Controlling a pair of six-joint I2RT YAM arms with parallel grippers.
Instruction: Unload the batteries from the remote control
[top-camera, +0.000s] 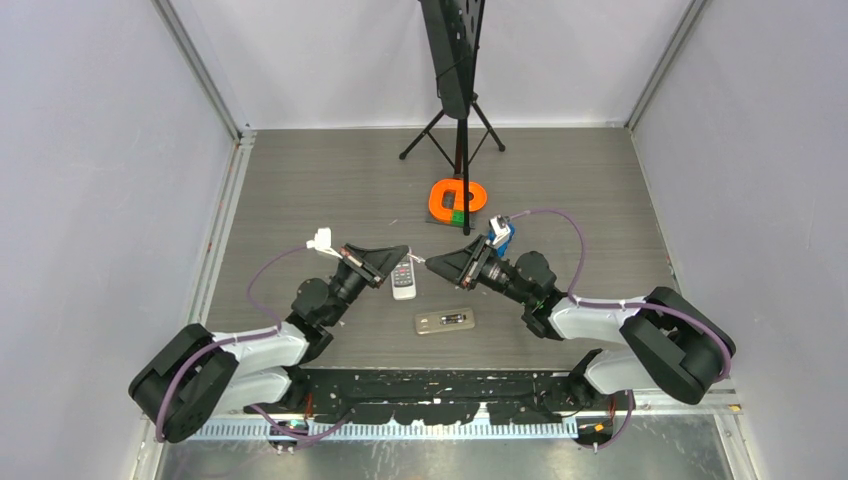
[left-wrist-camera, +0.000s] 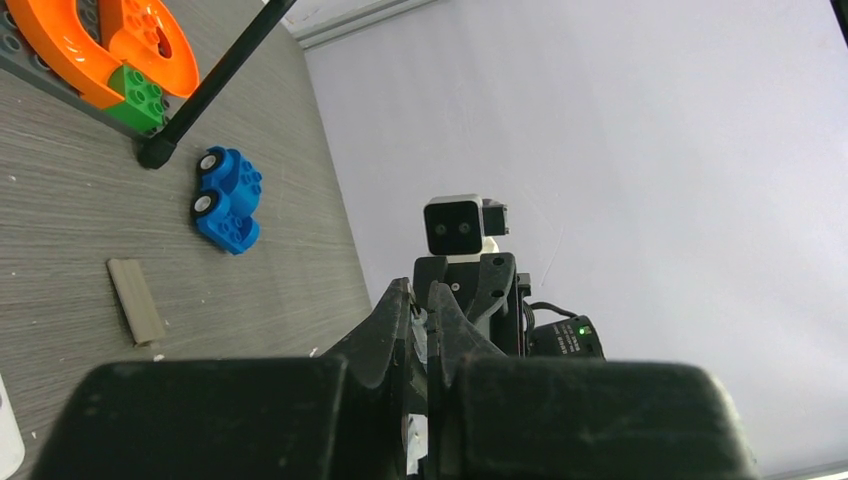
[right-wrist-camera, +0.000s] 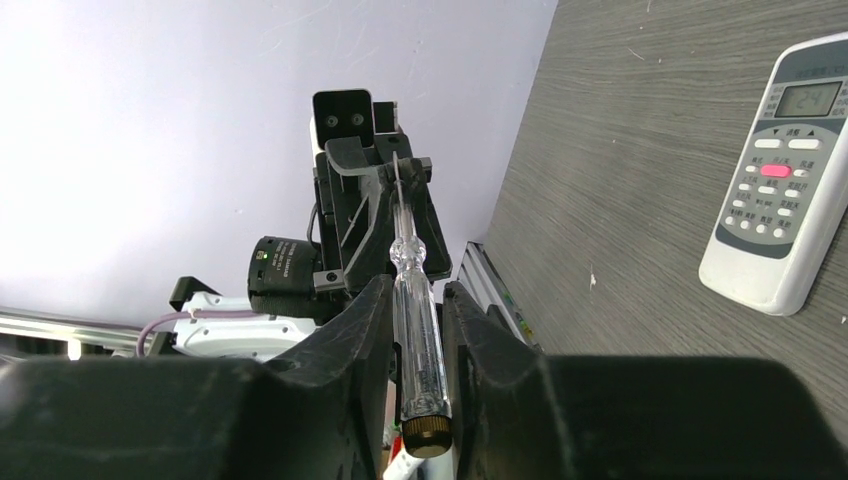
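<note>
Orange toy ring (left-wrist-camera: 60, 45), green brick (left-wrist-camera: 140, 95), blue toy car (left-wrist-camera: 227, 200), grey wood-grain table (top-camera: 300, 190).

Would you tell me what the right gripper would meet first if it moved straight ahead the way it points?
The left gripper, facing it head-on: the screwdriver in the right gripper seems to reach its fingertips. The remote lies off to one side.

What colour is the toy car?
The toy car is blue, best seen in the left wrist view.

Bare tabletop (top-camera: 300, 190) at far left; tripod stand (top-camera: 461, 150) and orange toy (top-camera: 440, 203) in the far middle.
</note>
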